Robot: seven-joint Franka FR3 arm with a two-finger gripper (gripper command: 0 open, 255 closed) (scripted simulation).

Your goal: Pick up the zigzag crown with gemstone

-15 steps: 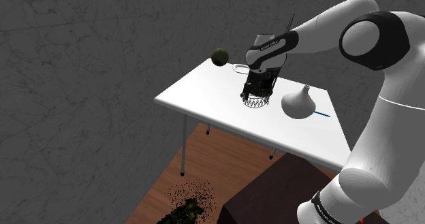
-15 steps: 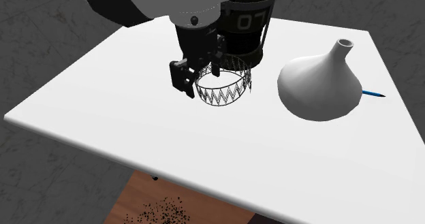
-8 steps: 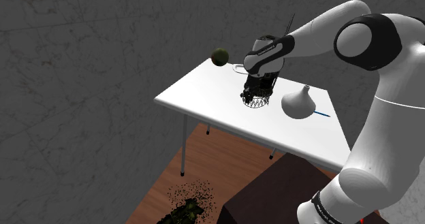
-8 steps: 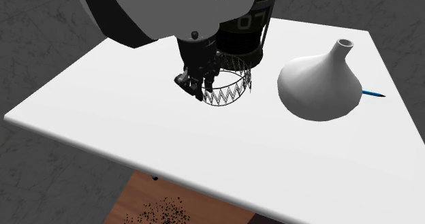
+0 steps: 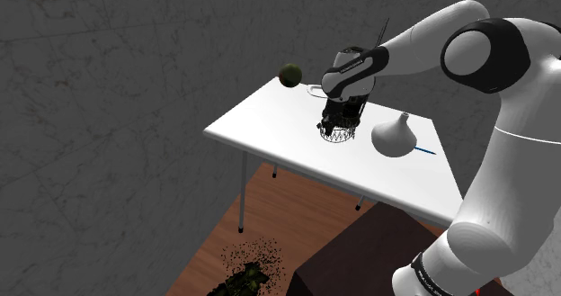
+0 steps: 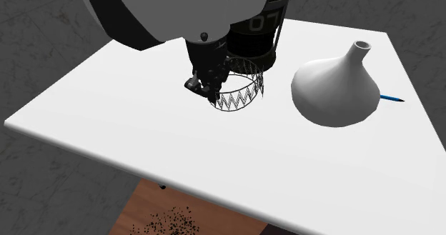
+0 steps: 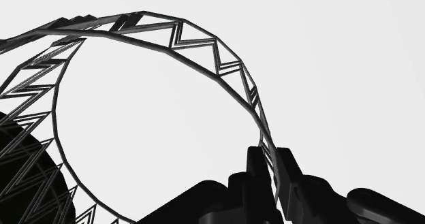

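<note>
The zigzag crown (image 5: 340, 135) is a dark wire ring standing on the white table (image 5: 270, 123). In the second exterior view the crown (image 6: 240, 95) sits just in front of a dark cylinder (image 6: 254, 32). My black gripper (image 6: 206, 86) comes down on the crown's rim at that view's left side. From the wrist, the crown (image 7: 204, 49) curves away as a wide hoop, and the gripper (image 7: 271, 169) is shut on its thin rim, one fingertip (image 7: 255, 168) on each side of the wire. The shoulder view has the gripper (image 5: 334, 123) low over the crown.
A white funnel-shaped vessel (image 6: 336, 91) stands close to the crown, with a blue pen (image 6: 392, 97) behind it. A green ball (image 5: 289, 75) sits at the table's far corner. Dark debris (image 5: 247, 267) lies on the wooden floor below, beside the brown stand (image 5: 360, 258).
The fingers, wide apart a second ago, have come together on the crown's rim. The hand has barely shifted and the crown stays on the table.
</note>
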